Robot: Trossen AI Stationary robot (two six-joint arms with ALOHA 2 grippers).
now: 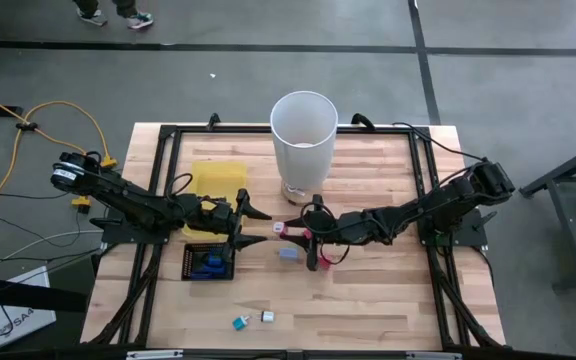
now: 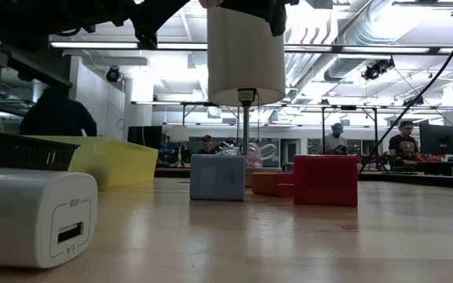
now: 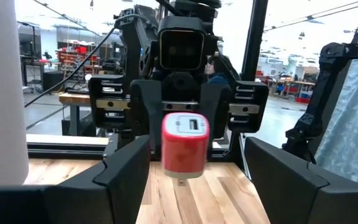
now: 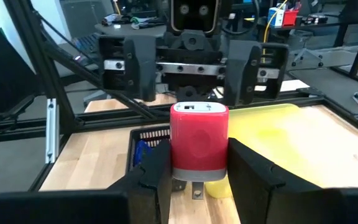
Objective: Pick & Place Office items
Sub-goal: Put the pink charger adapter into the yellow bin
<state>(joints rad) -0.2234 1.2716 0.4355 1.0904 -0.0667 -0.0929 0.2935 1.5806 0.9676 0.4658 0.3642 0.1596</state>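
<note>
My right gripper (image 1: pixel 304 236) (image 4: pixel 195 171) is shut on a red office item (image 4: pixel 197 140), a small block with a white top face and a grey underside, held above the table's middle. My left gripper (image 1: pixel 252 223) (image 3: pixel 194 186) stands open just left of it and faces it. The red item (image 3: pixel 185 144) shows between the left fingers with a gap on each side. A light blue block (image 1: pixel 288 254) (image 2: pixel 217 177) and a red block (image 1: pixel 328 258) (image 2: pixel 325 180) rest on the table below the right gripper. Teal (image 1: pixel 238 322) and white (image 1: pixel 266 317) pieces lie near the front edge. My right gripper pinches the red item by its two opposite side faces (image 4: pixel 174 155) between its two fingers. The fingers come about level from the table's right side. The item stands upright with its white face up, lifted clear of the table, a small prong (image 4: pixel 196 190) showing below it.
The tall white bin (image 1: pixel 304 135) stands at the far middle. A yellow tray (image 1: pixel 218 180) lies at the far left; nearer lies a black mesh tray (image 1: pixel 190 268) with blue pieces. A white charger-like block (image 2: pixel 34 216) sits close to the low camera. Bare wood lies front right.
</note>
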